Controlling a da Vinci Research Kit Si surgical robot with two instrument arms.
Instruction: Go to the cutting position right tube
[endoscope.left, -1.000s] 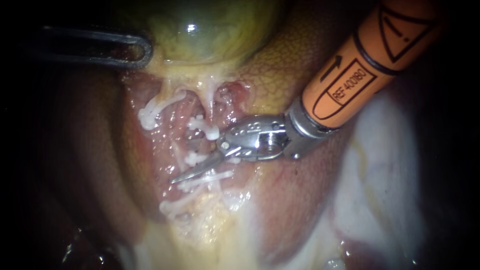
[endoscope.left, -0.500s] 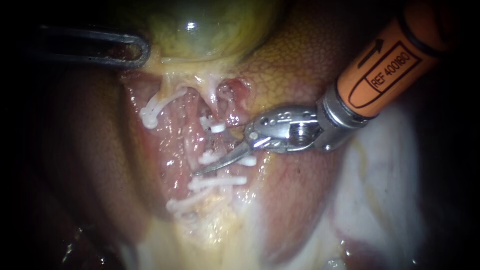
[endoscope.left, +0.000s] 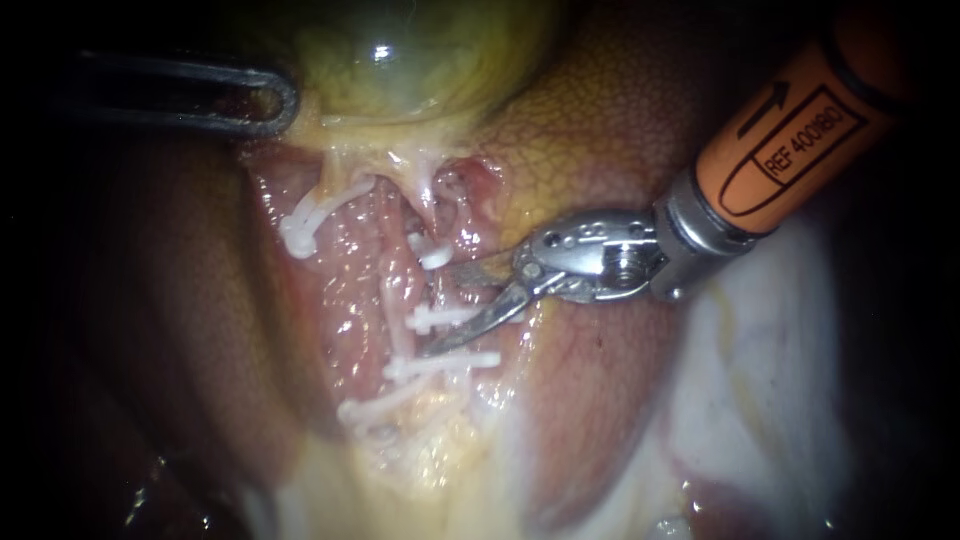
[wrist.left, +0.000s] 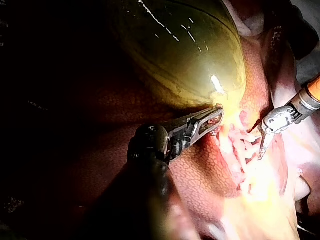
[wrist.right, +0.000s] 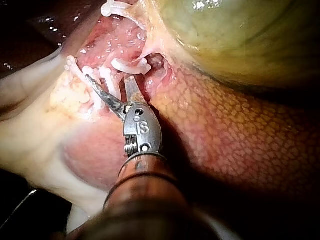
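Your right instrument (endoscope.left: 438, 311) holds its blades spread, gripping nothing, just right of the right tube (endoscope.left: 397, 300), a soft, slippery, easily torn strand, in my judgement best met between its white clips (endoscope.left: 432, 257).

We record the right tube (endoscope.left: 396, 295) as a thin, pale pink, glistening strand. It runs far to near down the opened tissue bed. Three white clips (endoscope.left: 440, 319) cross it, set apart along its length.
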